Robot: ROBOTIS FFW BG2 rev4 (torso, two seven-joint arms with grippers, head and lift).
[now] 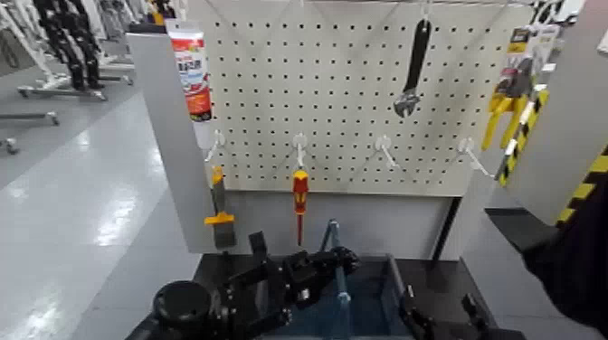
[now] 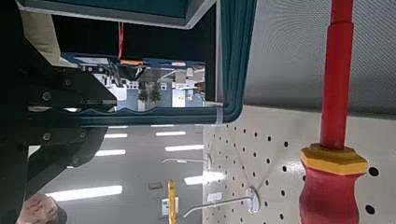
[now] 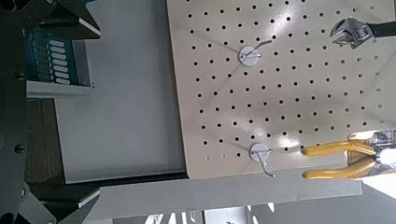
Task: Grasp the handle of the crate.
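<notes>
The blue-teal crate (image 1: 366, 303) sits at the bottom of the head view, below the pegboard. Its thin blue-grey handle (image 1: 331, 233) stands upright over the crate's middle. My left gripper (image 1: 337, 264) reaches in from the left and is shut on the handle about halfway up the bar. In the left wrist view the handle (image 2: 233, 65) bends around and runs between my dark fingers (image 2: 65, 89). My right gripper (image 1: 436, 322) is low at the crate's right side. It is open and empty, with its fingers (image 3: 65, 19) spread wide in the right wrist view.
A white pegboard (image 1: 362, 99) stands right behind the crate. On it hang a red-yellow screwdriver (image 1: 299, 199), a scraper (image 1: 219, 217), a wrench (image 1: 412, 68) and yellow pliers (image 1: 507, 108). A dark shape (image 1: 570, 253) fills the right edge. Open floor lies to the left.
</notes>
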